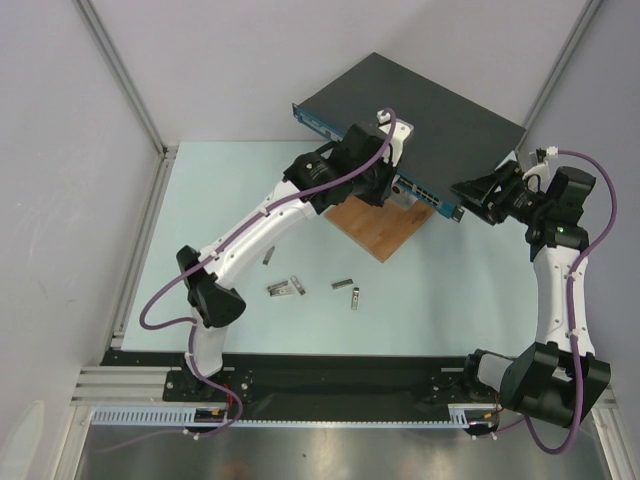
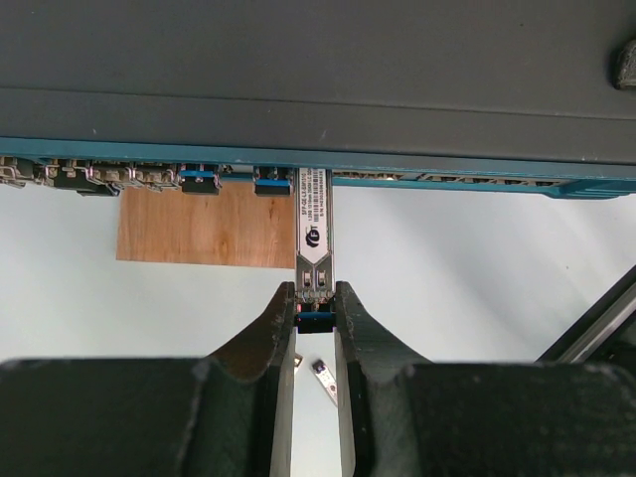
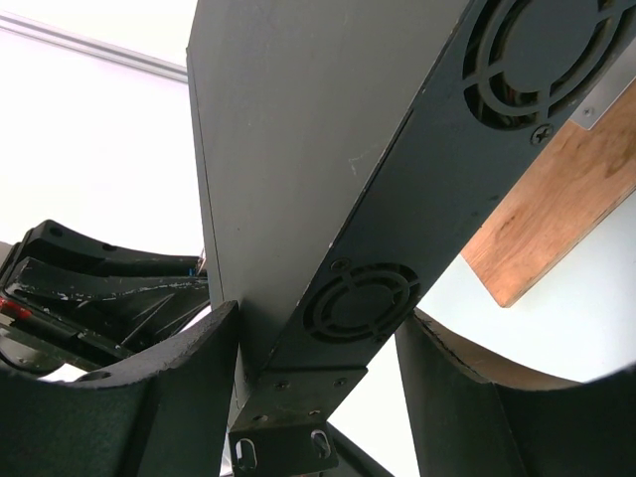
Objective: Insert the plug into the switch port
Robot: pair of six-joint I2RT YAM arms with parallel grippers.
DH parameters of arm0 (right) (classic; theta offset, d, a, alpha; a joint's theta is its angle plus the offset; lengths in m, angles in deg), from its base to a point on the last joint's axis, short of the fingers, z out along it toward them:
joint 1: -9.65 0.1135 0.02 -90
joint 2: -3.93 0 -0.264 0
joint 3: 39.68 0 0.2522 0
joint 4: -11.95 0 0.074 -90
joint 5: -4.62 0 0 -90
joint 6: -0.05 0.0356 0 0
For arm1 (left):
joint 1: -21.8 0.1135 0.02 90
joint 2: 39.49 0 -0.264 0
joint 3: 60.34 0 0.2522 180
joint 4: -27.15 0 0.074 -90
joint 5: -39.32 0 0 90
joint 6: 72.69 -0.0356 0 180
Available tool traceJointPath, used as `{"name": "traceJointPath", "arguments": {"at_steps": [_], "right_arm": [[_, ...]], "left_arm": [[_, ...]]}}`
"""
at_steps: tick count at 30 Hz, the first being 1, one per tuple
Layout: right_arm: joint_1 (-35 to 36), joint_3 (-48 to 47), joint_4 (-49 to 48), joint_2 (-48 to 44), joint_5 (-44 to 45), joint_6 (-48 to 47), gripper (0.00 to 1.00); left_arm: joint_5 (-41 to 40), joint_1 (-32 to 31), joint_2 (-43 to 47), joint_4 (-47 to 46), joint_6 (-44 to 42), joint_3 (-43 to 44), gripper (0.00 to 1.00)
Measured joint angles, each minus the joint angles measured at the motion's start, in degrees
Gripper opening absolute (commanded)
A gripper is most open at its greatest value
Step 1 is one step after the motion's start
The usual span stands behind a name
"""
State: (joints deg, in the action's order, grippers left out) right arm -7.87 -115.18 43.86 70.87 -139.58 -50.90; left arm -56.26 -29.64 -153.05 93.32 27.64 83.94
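The switch [image 1: 420,110] is a flat dark grey box with a blue front strip [image 2: 427,169] of sockets. A silver plug [image 2: 314,229] points straight at that strip, and its far end meets a socket. How deep it sits I cannot tell. My left gripper [image 2: 315,303] is shut on the plug's rear end. In the top view the left gripper [image 1: 388,185] sits right at the switch's front. My right gripper [image 3: 318,318] clamps the switch's right end [image 3: 363,298] by the fan vents, one finger [image 3: 179,397] on top and the other below. From above, the right gripper [image 1: 466,195] is at that corner.
A brown wooden board [image 1: 375,228] lies under the switch's front edge. Several loose plugs [image 1: 285,288] lie on the pale table between the arms, and one [image 2: 326,378] shows below my left fingers. Metal frame posts stand at the back corners.
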Motion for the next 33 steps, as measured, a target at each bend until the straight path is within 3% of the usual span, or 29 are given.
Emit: {"name": "traceJointPath", "arguments": {"at_steps": [21, 30, 33], "right_arm": [[0.17, 0.00, 0.00, 0.00, 0.22, 0.20, 0.11], [0.20, 0.00, -0.13, 0.02, 0.20, 0.52, 0.01], [0.22, 0.00, -0.35, 0.02, 0.22, 0.81, 0.00]], "left_arm": [[1.38, 0.63, 0.94, -6.21, 0.79, -3.34, 0.00], [1.31, 0.63, 0.96, -9.03, 0.74, -4.96, 0.01], [1.29, 0.63, 0.94, -9.35, 0.72, -4.96, 0.09]]}}
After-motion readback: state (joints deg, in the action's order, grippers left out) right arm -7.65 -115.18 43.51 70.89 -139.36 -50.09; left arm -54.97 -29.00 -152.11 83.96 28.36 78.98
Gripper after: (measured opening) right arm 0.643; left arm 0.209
